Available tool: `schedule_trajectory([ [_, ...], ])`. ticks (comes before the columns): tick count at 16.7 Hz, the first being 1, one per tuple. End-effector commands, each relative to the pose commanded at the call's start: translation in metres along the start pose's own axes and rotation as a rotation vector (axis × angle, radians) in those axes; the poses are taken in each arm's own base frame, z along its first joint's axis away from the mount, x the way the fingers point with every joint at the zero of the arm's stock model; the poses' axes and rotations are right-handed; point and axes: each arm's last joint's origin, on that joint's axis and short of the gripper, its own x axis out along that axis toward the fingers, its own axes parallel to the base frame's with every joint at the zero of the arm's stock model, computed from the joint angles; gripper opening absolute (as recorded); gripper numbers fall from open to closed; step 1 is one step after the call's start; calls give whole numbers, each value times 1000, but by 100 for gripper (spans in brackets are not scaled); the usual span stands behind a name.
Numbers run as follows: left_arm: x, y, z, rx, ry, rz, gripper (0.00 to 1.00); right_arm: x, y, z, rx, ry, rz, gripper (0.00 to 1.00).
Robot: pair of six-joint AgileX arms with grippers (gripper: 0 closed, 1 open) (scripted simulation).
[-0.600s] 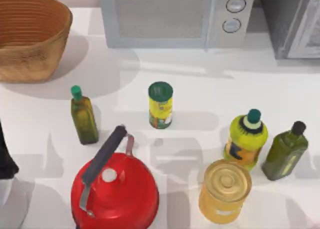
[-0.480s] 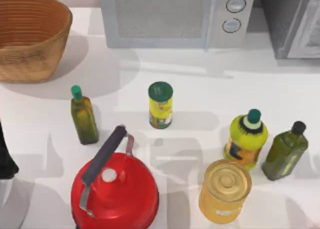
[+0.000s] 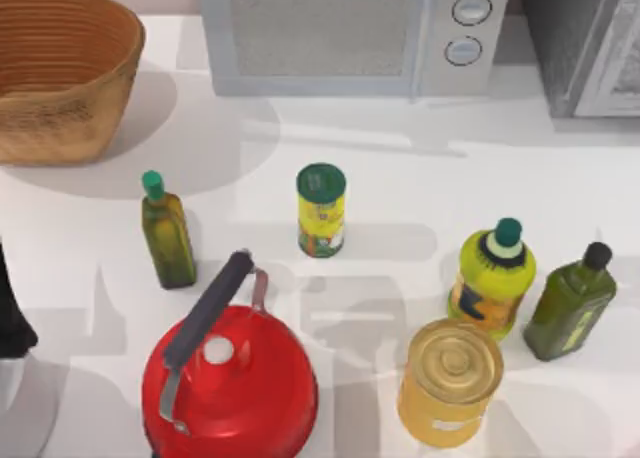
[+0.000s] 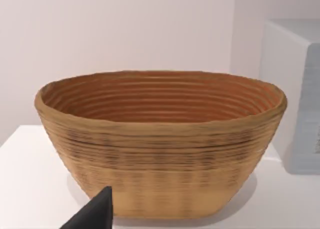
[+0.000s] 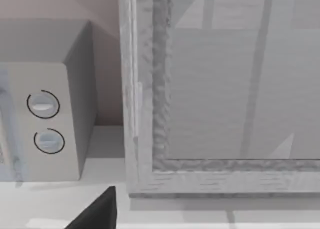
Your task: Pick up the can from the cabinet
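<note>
Can: I cannot see the small white can with red and green marks. I think it sits inside the cabinet, behind the door.
Cabinet: the cabinet (image 3: 585, 43) stands at the back right of the tabletop (image 3: 400, 178), just beside the microwave (image 3: 350, 33). In the right wrist view its pale door (image 5: 225, 104) is right in front of the right fingers, and it looks closed.
Right fingers: one dark tip (image 5: 97, 211) shows, low and near the bottom of the door. I cannot tell if the fingers are apart or together.
Left fingers: one dark tip (image 4: 92, 214) shows, facing the basket (image 4: 160, 139). I cannot tell if they are apart or together. This arm looks parked at the left edge of the tabletop.
How the can may feel: a small can is most likely light, hard and smooth, so it could slip. It should not squash easily.
Where to hold it: I would put one finger on each side of the round body, near the middle, and squeeze firmly.
First job: the door seems to need opening before the fingers can reach in.
Do not mix up: the yellow can with a green lid (image 3: 321, 210) and the big gold tin (image 3: 449, 381) stand out on the tabletop, well apart from the fingers.
</note>
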Motion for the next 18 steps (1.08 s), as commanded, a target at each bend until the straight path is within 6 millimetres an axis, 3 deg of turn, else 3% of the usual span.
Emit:
schedule_trajectory([
  [7,0,0,0,0,0,0,100,45,16,171,-3,-42,-1,100],
  [10,0,0,0,0,0,0,100,71,27,226,3,-76,12,100],
  [14,0,0,0,0,0,0,100,101,41,263,9,-92,25,100],
  [18,0,0,0,0,0,0,100,109,46,273,11,-98,28,100],
])
